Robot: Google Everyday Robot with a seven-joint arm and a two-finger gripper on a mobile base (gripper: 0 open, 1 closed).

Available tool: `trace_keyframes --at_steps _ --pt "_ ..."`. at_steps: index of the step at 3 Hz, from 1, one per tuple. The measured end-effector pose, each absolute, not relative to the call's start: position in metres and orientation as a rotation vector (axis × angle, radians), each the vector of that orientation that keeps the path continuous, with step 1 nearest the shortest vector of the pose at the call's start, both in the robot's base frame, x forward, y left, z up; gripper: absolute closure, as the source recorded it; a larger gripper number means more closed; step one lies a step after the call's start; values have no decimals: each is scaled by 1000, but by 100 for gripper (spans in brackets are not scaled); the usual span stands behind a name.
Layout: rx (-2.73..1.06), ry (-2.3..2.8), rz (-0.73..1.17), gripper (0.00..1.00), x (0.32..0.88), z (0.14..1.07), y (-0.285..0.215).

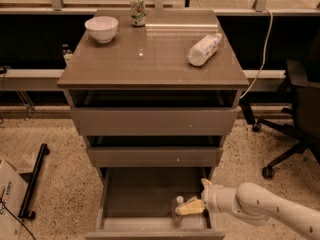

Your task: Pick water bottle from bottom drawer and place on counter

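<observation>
Bottom drawer: It is the lowest one and it is pulled out.
Water bottle: It is small and clear with a white cap. It stands up in the front right part of the bottom drawer, near the front wall.
Hand: It is low inside the bottom drawer, right at the water bottle's right side. It is wide open, not yet holding the bottle.
Arm: It is white and reaches in from the right.
Step now: I think the hand is getting a hold on the water bottle. The bottle is not lifted yet.
How to do it well: Hold the bottle around its middle, not by the cap. Squeeze softly, because thin clear plastic can bend and slip. Lift straight up first, so it does not bump the drawer's front wall. Then pull out toward the front, away from the middle drawer above.
Tabletop: It is high above all the drawers, so the lift is a long one.
Big white bottle: It lies on its side on the right of the tabletop.
Bowl: It sits at the back left.
Can: It stands at the back.
Good spot: The front middle of the tabletop looks best, well apart from those three.
</observation>
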State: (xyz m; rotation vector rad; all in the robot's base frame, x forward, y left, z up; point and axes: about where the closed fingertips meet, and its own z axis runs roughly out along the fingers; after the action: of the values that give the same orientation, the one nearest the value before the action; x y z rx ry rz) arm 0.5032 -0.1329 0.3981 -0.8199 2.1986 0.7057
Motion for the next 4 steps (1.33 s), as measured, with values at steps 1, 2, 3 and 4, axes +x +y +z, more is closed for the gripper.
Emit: trace_keyframes --at_steps 1,2,3,4 --pt "-729 2145 725 0 520 360 -122" --pt "-656 2122 742 0 535 313 -109" --pt "-613 2128 736 0 543 288 -107" --pt "-577 2149 745 0 548 264 -103"
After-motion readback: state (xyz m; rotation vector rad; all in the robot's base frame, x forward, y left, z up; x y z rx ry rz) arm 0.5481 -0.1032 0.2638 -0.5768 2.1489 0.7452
